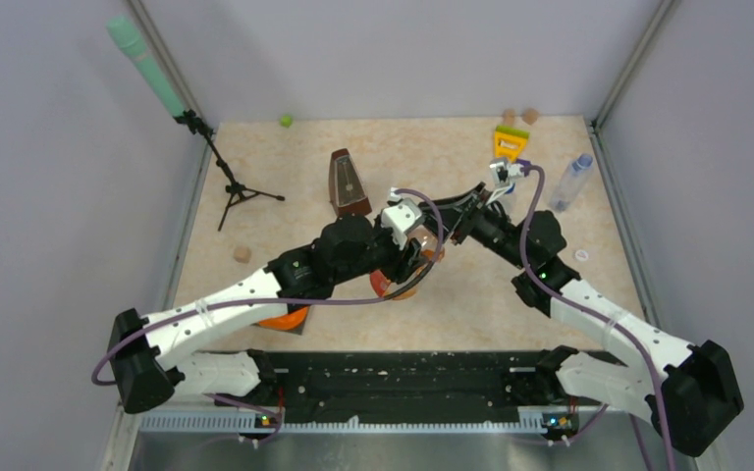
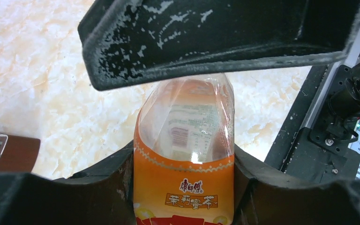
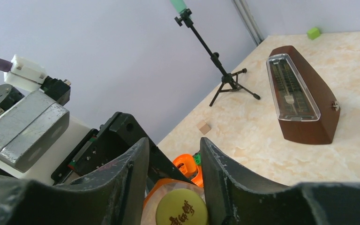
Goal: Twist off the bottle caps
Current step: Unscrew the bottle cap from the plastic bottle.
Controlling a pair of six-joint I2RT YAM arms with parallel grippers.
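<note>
The squat bottle (image 2: 183,187) with an orange label stands upright between my left gripper's (image 2: 183,159) fingers, which are shut on its body. In the top view this bottle (image 1: 404,289) sits mid-table, mostly hidden under both grippers. Its yellow cap (image 3: 182,210) lies between the fingers of my right gripper (image 3: 173,145). The right finger is against the cap and a thin gap shows on the left side. From the left wrist, a right finger (image 2: 215,37) covers the bottle's top. A slim clear bottle (image 1: 569,183) stands at the far right, with a loose white cap (image 1: 581,255) nearer.
A brown metronome (image 1: 350,183) stands just behind the grippers. A microphone tripod (image 1: 231,188) is at the back left. An orange plastic item (image 1: 285,319) lies under the left arm. Tan wooden discs (image 1: 520,116), a yellow-and-purple piece (image 1: 511,142) and a green cube (image 1: 285,121) line the back.
</note>
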